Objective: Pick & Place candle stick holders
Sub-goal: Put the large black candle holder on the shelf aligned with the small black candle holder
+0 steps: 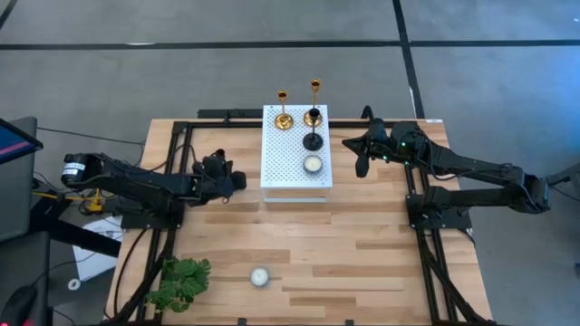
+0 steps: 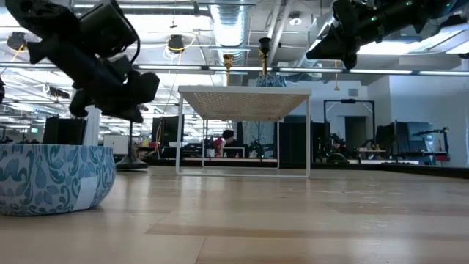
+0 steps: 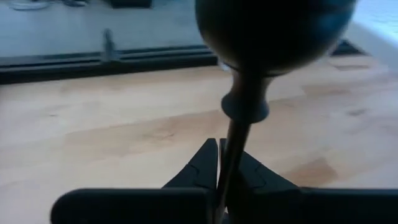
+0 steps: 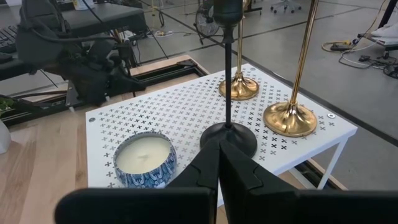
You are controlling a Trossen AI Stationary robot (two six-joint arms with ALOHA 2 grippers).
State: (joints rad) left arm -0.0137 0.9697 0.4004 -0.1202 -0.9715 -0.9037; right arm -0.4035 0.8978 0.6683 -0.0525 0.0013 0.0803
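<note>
A white perforated stand (image 1: 281, 172) at the table's far middle carries two gold candle stick holders (image 1: 283, 109) (image 1: 314, 95) and a black one (image 1: 313, 127), each standing on its round base (image 4: 228, 134). My left gripper (image 1: 237, 179) hovers left of the stand, shut on another black candle stick holder (image 3: 245, 102). In the left wrist view, the round dark end (image 3: 273, 31) of this held one looms close. My right gripper (image 1: 362, 168) is shut and bare. It sits in the air just right of the stand and points at it. My left gripper pinches the black holder's slim stem (image 3: 235, 140) between its two fingers (image 3: 199, 171), which lie across the stem, just below a small knob on it. The stem runs from the fingers toward the camera, ending in the round dark end. The fingers hide its other end.
A blue patterned candle tin (image 1: 313, 164) sits on the stand's near part. A second tin (image 1: 260, 277) and a green leafy plant (image 1: 181, 282) are near the table's front edge. Bare wood lies between the stand and these.
</note>
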